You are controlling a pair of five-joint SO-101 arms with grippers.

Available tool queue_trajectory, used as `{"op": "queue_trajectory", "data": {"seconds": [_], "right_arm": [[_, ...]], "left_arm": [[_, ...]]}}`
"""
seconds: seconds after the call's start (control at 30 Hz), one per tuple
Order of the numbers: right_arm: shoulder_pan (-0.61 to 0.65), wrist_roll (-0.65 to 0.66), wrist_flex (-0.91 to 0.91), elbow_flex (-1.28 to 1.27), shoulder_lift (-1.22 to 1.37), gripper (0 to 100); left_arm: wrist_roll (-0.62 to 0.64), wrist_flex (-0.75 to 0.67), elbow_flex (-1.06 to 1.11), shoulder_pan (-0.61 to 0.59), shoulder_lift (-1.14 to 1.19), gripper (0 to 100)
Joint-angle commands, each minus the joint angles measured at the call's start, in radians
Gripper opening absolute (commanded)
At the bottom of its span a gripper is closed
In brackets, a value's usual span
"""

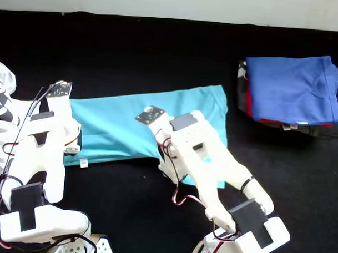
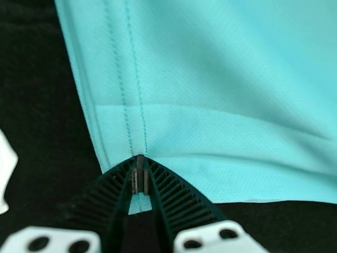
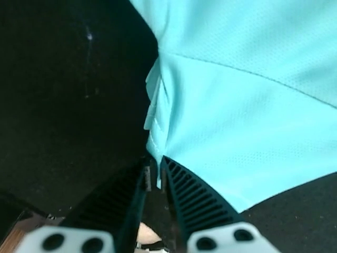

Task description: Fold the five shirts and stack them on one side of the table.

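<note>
Left gripper (image 2: 139,182) and right gripper (image 3: 154,176) each clamped on turquoise shirt's (image 1: 119,125) near edge; folded shirt stack (image 1: 292,89) far right.

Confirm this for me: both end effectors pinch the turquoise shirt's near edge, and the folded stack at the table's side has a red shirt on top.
Not quite: a blue shirt tops the folded stack, a red shirt peeking out beneath, as the high view shows. The left end effector and right end effector do pinch the turquoise shirt at its near edge.
</note>
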State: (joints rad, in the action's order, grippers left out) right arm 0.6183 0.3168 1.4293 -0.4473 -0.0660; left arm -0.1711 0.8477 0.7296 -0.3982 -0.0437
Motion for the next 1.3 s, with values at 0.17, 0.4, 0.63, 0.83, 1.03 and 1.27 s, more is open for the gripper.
{"op": "queue_trajectory", "data": {"seconds": [0.17, 0.4, 0.63, 0.83, 1.03, 1.27], "right_arm": [[0.010, 0.009, -0.030, 0.047, -0.028, 24.6], [-0.036, 0.049, 0.005, 0.008, -0.030, 24.8], [-0.048, 0.215, -0.053, -0.114, -0.028, 26.1], [-0.114, 0.215, -0.154, -0.120, -0.005, 31.3], [-0.111, 0.215, -0.154, -0.110, 0.150, 31.3], [-0.128, 0.215, -0.159, -0.021, 0.249, 29.1]], "left_arm": [[0.006, 0.002, -0.005, 0.013, 0.007, 1], [0.006, 0.000, -0.005, 0.013, 0.008, 1], [0.006, -0.014, -0.005, 0.013, 0.010, 1], [0.006, -0.014, -0.005, 0.013, 0.012, 1], [0.006, -0.014, -0.005, 0.013, 0.013, 1], [0.006, -0.014, -0.005, 0.013, 0.013, 1]]}}
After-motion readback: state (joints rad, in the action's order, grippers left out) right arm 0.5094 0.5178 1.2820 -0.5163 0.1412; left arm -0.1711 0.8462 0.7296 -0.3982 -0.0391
